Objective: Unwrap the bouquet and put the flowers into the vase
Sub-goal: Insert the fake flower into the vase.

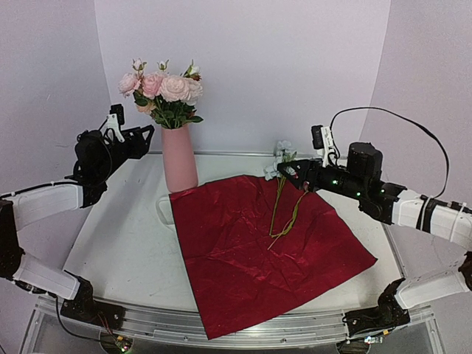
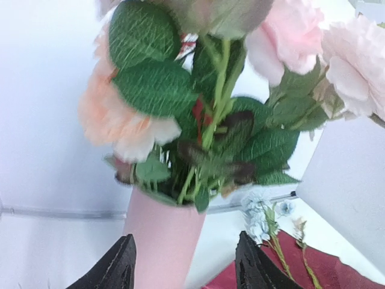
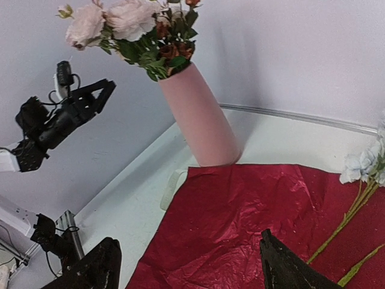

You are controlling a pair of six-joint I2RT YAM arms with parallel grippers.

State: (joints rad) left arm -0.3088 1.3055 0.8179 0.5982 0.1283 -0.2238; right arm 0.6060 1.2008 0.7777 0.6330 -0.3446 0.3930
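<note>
Pale-blue sprigs [image 1: 280,198] are noted on the wrapping paper [image 1: 251,258], toward the worktop's far right edge. They are judged light and limp (thin stems), best pinched mid-stem. Right fingers [image 3: 99,268] are held wide and empty beside them. Left fingers [image 2: 120,268] are parted and empty by the filled vase [image 1: 179,158].

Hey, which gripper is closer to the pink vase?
Left. The left gripper hovers just left of the vase near its rim; the right gripper is off to its right, over loose stems on the red paper.

The flowers [image 2: 210,120] are blurred, top blooms cropped, and darker bits possibly buds.
</note>
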